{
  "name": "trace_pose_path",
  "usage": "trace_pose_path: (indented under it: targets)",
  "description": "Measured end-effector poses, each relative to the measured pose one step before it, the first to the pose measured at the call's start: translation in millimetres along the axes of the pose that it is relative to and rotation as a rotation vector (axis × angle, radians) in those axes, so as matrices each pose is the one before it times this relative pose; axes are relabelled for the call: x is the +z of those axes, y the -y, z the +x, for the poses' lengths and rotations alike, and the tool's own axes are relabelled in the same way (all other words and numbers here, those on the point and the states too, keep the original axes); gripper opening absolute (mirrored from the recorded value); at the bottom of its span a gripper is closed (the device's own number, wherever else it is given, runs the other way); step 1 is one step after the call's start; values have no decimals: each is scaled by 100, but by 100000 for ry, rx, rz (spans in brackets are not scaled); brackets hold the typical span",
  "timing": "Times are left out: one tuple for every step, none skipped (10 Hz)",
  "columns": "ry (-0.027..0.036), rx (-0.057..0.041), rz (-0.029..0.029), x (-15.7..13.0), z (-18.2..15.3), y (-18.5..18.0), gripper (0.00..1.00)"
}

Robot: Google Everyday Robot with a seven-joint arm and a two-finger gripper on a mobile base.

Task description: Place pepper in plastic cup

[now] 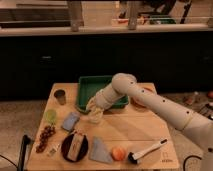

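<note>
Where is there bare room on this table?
The wooden table is bare right of centre, between the robot arm and the white-handled brush. The left half is crowded: dark grey metal cup, lime-green cup, dark red grapes, black round plate. The gripper is at the green rectangular tray's front edge.

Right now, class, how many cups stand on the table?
3: grey metal cup at the back-left corner; lime-green cup in front of it; whitish plastic cup mid-table, at the pincer. The arm may hide others.
</note>
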Motion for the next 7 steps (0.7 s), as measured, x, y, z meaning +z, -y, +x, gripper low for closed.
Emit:
trace_pose_path:
  targets:
    - [1288, 460, 216, 148, 131, 67, 0]
    - [770, 309, 101, 101, 95, 58, 0]
    - [763, 619, 189, 21, 288, 35, 0]
    - [549, 538, 56, -21, 230, 46, 0]
    - [620, 541, -216, 65, 227, 54, 1]
    - [643, 78, -454, 136, -19, 139, 8]
    - [479, -96, -262, 85, 4, 92, 17]
